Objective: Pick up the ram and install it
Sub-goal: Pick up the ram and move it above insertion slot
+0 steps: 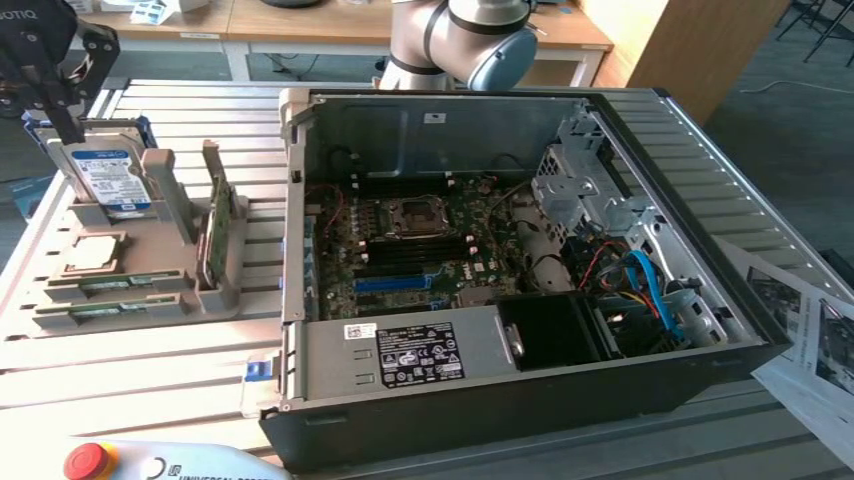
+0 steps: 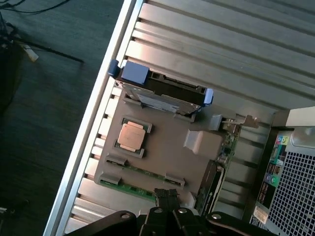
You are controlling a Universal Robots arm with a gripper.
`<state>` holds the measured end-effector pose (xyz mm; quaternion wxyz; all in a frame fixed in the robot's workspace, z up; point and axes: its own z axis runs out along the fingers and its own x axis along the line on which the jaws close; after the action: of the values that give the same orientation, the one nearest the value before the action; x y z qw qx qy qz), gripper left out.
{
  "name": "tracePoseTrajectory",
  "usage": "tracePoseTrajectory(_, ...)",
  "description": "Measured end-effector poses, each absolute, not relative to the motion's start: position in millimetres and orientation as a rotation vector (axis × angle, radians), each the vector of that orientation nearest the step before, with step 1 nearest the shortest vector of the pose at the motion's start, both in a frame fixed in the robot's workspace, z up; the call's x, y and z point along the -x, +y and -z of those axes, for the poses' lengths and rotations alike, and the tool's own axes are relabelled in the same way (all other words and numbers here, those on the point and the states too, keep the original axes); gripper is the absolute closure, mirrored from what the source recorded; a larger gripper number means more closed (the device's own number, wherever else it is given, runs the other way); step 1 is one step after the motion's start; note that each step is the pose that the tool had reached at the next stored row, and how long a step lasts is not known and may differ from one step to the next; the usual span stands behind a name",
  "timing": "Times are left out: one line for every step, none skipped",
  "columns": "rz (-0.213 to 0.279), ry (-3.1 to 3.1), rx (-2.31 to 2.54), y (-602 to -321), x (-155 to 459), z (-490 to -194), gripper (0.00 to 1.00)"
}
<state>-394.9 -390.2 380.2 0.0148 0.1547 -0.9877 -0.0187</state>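
Observation:
Two long green ram sticks lie flat in slots of the grey holder (image 1: pixel 160 300) at the exterior view's left. One stick (image 1: pixel 118 284) (image 2: pixel 147 172) lies next to the CPU, the other (image 1: pixel 110 312) (image 2: pixel 129 189) along the holder's edge. My black gripper (image 1: pixel 64 122) (image 2: pixel 167 197) hangs shut and empty above the holder, apart from both sticks. In the exterior view it is over the end with the hard drive (image 1: pixel 110 178). The open computer case (image 1: pixel 534 390) shows its motherboard, with black memory slots (image 1: pixel 416 250) beside the CPU socket.
The holder also carries a CPU (image 1: pixel 91 252) (image 2: pixel 132 136), the upright hard drive (image 2: pixel 162 94) and a taller green card (image 1: pixel 214 232) on edge. A red stop button (image 1: pixel 87 460) sits at the front. Papers (image 1: pixel 814 340) lie at the exterior view's right. The arm's base (image 1: pixel 461 40) stands behind the case.

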Motion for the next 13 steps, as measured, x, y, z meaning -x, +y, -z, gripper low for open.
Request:
tracePoseTrajectory(0.058, -3.071, -0.5, -390.2, 394.9, -380.2, 0.89)
tracePoseTrajectory(0.058, -3.068, -0.518, -390.2, 394.9, -380.2, 0.89)
tracePoseTrajectory(0.057, -3.064, -0.537, -390.2, 394.9, -380.2, 0.89)
tracePoseTrajectory(0.057, -3.061, -0.555, -390.2, 394.9, -380.2, 0.89)
tracePoseTrajectory(0.057, -3.057, -0.573, -390.2, 394.9, -380.2, 0.89)
tracePoseTrajectory(0.056, -3.054, -0.59, -390.2, 394.9, -380.2, 0.89)
tracePoseTrajectory(0.056, -3.052, -0.596, -390.2, 394.9, -380.2, 0.89)
tracePoseTrajectory(0.056, -3.052, -0.598, -390.2, 394.9, -380.2, 0.89)
tracePoseTrajectory(0.056, -3.052, -0.599, -390.2, 394.9, -380.2, 0.89)
tracePoseTrajectory(0.056, -3.052, -0.6, -390.2, 394.9, -380.2, 0.89)
tracePoseTrajectory(0.056, -3.052, -0.601, -390.2, 394.9, -380.2, 0.89)
tracePoseTrajectory(0.056, -3.051, -0.603, -390.2, 394.9, -380.2, 0.89)
tracePoseTrajectory(0.056, -3.05, -0.606, -390.2, 394.9, -380.2, 0.89)
